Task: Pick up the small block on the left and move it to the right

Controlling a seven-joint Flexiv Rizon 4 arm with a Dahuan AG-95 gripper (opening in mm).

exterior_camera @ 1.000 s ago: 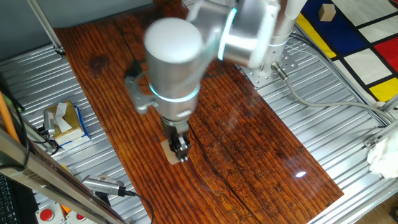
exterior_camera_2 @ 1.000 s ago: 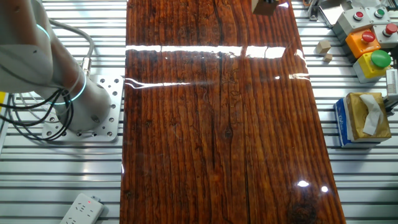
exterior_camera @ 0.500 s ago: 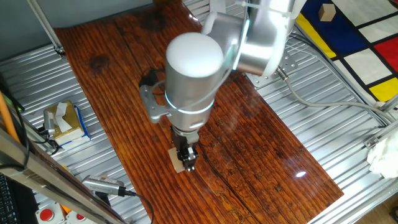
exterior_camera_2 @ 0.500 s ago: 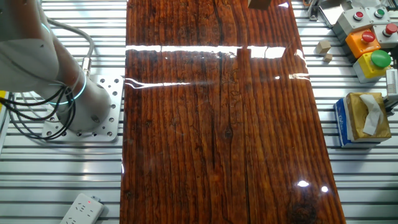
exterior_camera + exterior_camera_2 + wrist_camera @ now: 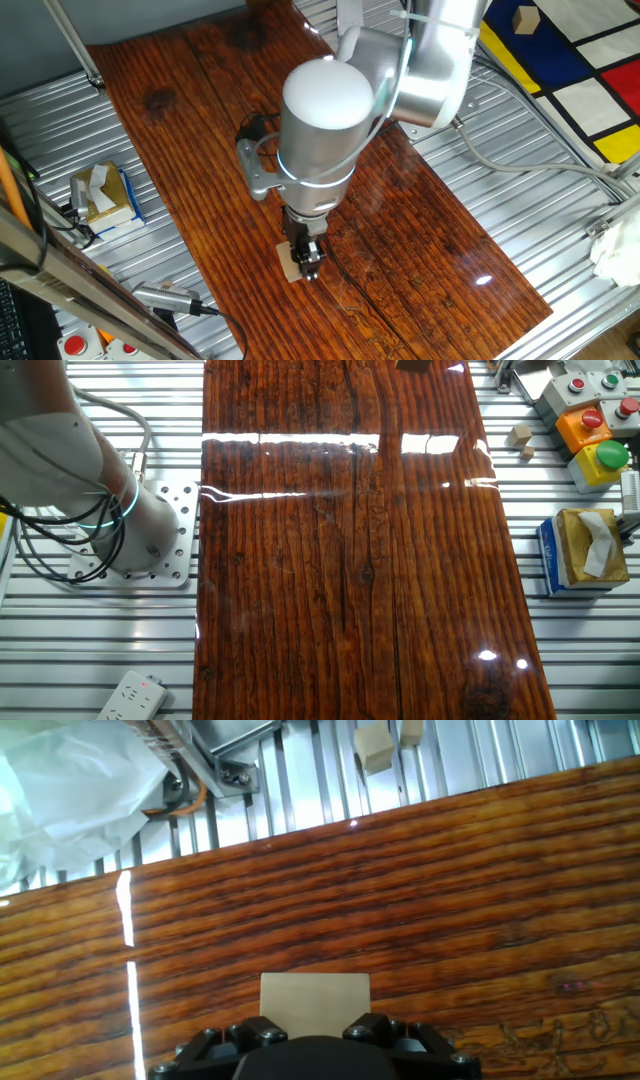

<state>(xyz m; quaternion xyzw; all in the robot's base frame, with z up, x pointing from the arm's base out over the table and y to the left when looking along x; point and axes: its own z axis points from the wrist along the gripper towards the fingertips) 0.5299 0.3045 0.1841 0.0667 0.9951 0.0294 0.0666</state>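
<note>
The small block (image 5: 289, 267) is a light tan wooden cube well above the dark red wooden board (image 5: 200, 120), near its front edge. My gripper (image 5: 310, 262) is shut on it from above, and the arm's big white joint hides much of it. In the hand view the small block (image 5: 314, 995) sits between my two dark fingers (image 5: 262, 1033), filling the gap of the gripper (image 5: 314, 1026). In the other fixed view only a tan sliver of the small block (image 5: 413, 364) shows at the top edge.
A blue-and-yellow tissue box (image 5: 105, 195) stands left of the board and shows in the other fixed view (image 5: 585, 550). A button box (image 5: 597, 435) and two spare tan blocks (image 5: 518, 435) lie nearby. The patterned mat (image 5: 570, 60) holds another tan block (image 5: 525, 18).
My gripper has moved steadily toward the front right of the board, and the small block has moved along with it between the fingers.
</note>
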